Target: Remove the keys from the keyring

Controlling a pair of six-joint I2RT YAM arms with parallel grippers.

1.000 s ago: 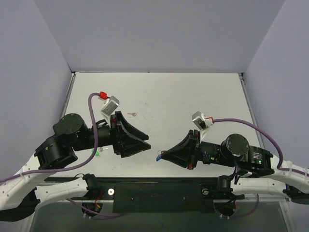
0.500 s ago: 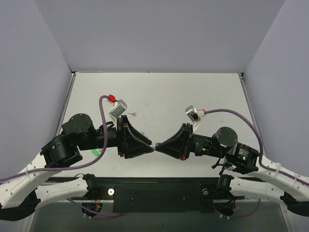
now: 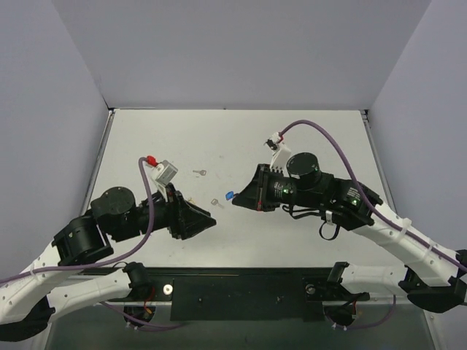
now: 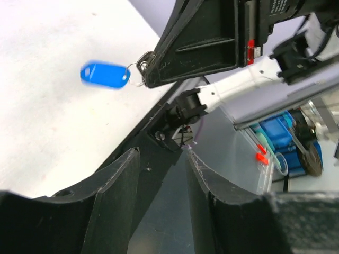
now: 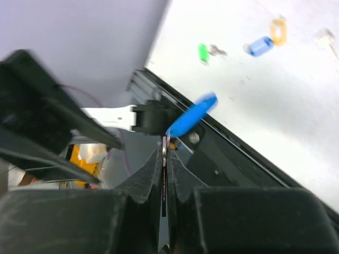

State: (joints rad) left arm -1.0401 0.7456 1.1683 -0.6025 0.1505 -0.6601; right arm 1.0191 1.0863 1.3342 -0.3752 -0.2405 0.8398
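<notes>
My right gripper is shut on a thin flat piece of metal, seemingly the key, with its round head at the fingertips. The keyring's blue tag dangles from it on the thin ring. From above, the right gripper holds the blue tag over the table's middle. My left gripper sits lower left of it, apart. In the left wrist view its fingers stand open around nothing, and the tag hangs beyond them.
Two loose silver keys lie on the table, one near the held tag and one further back. The right wrist view shows a green tag, another blue tag and a yellow tag on the tabletop.
The two grippers met tip to tip over the table, then parted. The right one carried the blue tag up toward the table's middle; the left drew back and its jaws narrowed.
</notes>
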